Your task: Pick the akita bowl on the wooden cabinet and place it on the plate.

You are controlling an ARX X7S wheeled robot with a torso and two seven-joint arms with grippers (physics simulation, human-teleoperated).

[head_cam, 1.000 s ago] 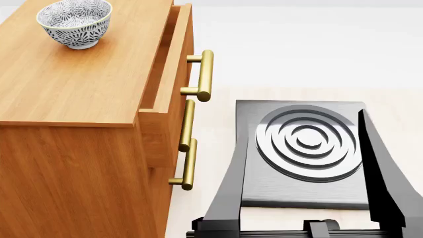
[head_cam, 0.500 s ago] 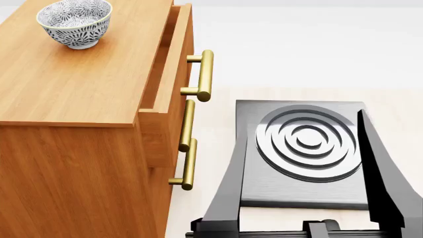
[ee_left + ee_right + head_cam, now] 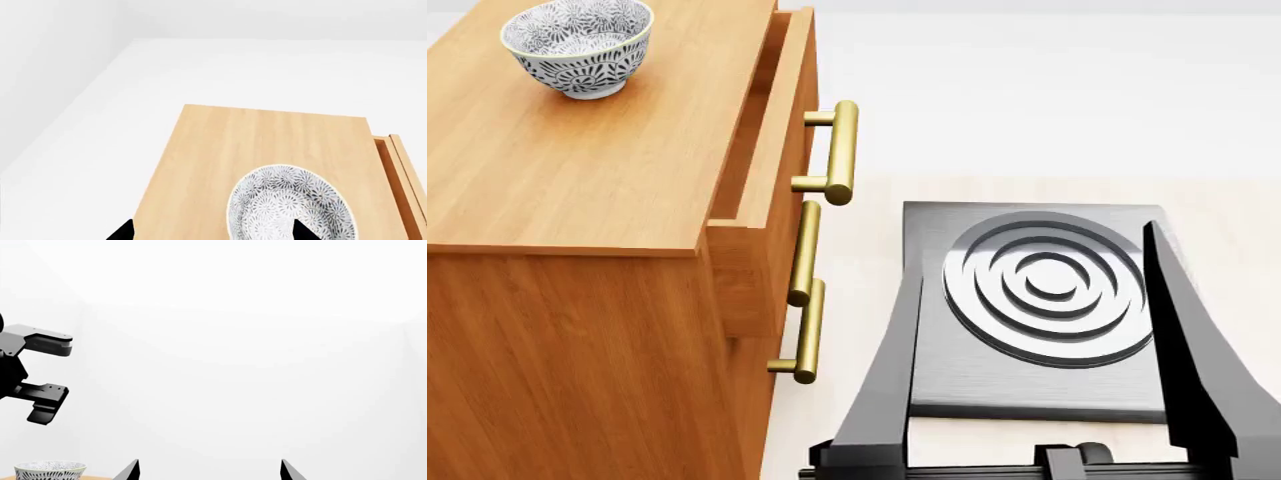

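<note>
Matte black angular arm links; grey-topped black left pincer [image 3: 47,380]

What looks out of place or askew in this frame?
Only the cabinet's top drawer, which stands slightly pulled out, leaving a gap behind its front. The bowl sits upright and intact on the cabinet top. No plate is in view.

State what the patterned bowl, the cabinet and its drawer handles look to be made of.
Akita bowl: glazed ceramic by its look, white with dense grey-blue leaf print. Wooden cabinet: orange-brown wood or veneer, with visible grain. Handles: brass-like metal, golden and shiny.
</note>
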